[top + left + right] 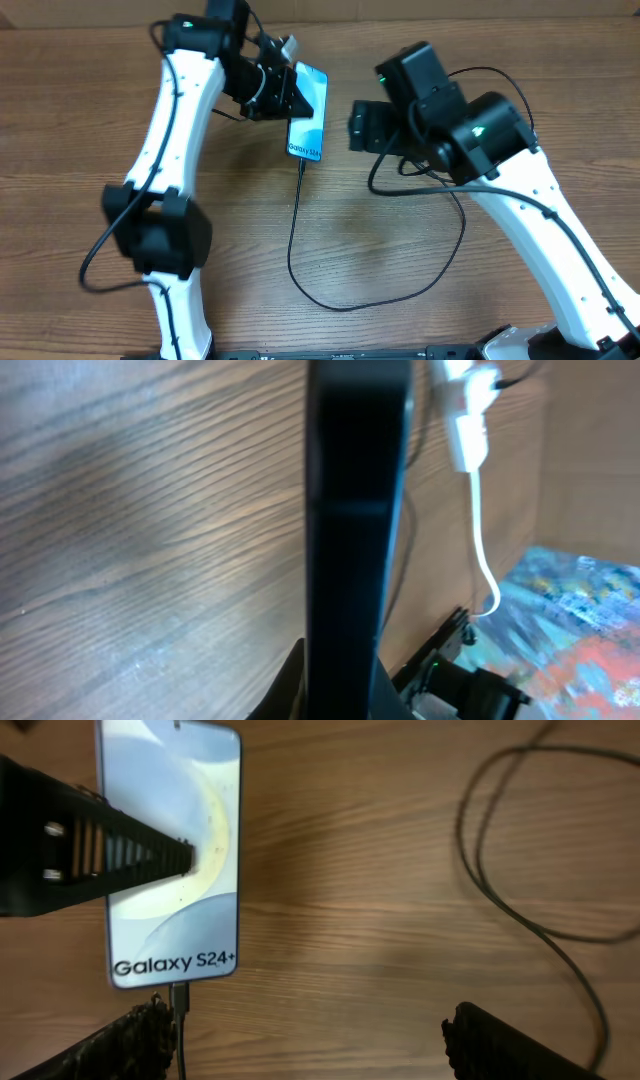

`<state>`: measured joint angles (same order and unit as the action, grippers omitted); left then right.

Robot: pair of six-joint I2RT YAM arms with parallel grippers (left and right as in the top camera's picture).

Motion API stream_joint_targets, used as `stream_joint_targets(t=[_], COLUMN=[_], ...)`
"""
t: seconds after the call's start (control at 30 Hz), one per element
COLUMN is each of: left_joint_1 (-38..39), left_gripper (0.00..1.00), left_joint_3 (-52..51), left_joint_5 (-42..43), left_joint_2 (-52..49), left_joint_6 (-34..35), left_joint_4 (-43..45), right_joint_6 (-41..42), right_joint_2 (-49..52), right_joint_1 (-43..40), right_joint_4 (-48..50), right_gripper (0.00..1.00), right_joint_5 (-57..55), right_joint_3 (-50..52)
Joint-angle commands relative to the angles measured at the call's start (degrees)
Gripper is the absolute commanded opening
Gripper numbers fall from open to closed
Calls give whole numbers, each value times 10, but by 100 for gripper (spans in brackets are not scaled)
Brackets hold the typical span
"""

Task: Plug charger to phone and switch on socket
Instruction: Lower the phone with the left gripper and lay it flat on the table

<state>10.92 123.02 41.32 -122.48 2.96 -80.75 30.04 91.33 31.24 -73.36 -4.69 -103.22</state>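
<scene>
The phone (309,115) has its light blue screen lit and is held off the table's far middle by my left gripper (283,92), which is shut on it. In the left wrist view the phone (355,510) shows edge-on as a dark bar. The charger (295,250) is a thin black cable; its tip (178,995) sits in the phone's (170,850) lower short edge. My right gripper (315,1040) stands open just right of the phone, its left finger beside the cable, nothing between the fingers. The white socket (466,415) lies far off with its cord.
The black cable loops over the table's middle and runs under my right arm (480,130). A white cord (485,550) trails from the socket. A cardboard wall (590,450) and a colourful patterned sheet (580,620) lie past the table edge.
</scene>
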Motion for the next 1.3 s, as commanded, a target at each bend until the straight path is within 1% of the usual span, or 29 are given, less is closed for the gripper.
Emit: stream_joint_targets(t=[0.0,0.2,0.4,0.57,0.63,0.73,0.93,1.13,1.23,1.27], left_joint_1=[10,13,13,13,13,14,22,34,36,36], left_gripper=[4,4,4,4,4,4,4,4,4,4], left_joint_3=[-2,-2,-2,-3,-3,-8,-25,-46,-57,-63], left_joint_5=[4,18,19,12,-8,-32,-28,-30,-34,-55], left_joint_2=[-59,-130,-165,-170,-170,-170,-170,-170,-170,-170], left_joint_6=[-23,-30,-39,-38,-37,-23,-21,-14,1,26], left_joint_4=[6,33,67,96,101,98,72,77,98,110], right_joint_6=[2,2,2,2,2,2,2,2,2,2], right_joint_2=[-9,-9,-9,-9,-8,-8,-8,-8,-8,-8], right_joint_1=[-32,-58,-59,-59,-59,-59,-59,-59,-59,-59], right_joint_4=[-16,-28,-22,-18,-18,-18,-14,-7,-7,-7], right_gripper=[87,87,87,87,88,87,87,87,87,87], right_joint_5=[3,3,3,3,3,3,3,3,3,3], right_joint_3=[-11,-11,-10,-10,-10,-10,-10,-10,-10,-10])
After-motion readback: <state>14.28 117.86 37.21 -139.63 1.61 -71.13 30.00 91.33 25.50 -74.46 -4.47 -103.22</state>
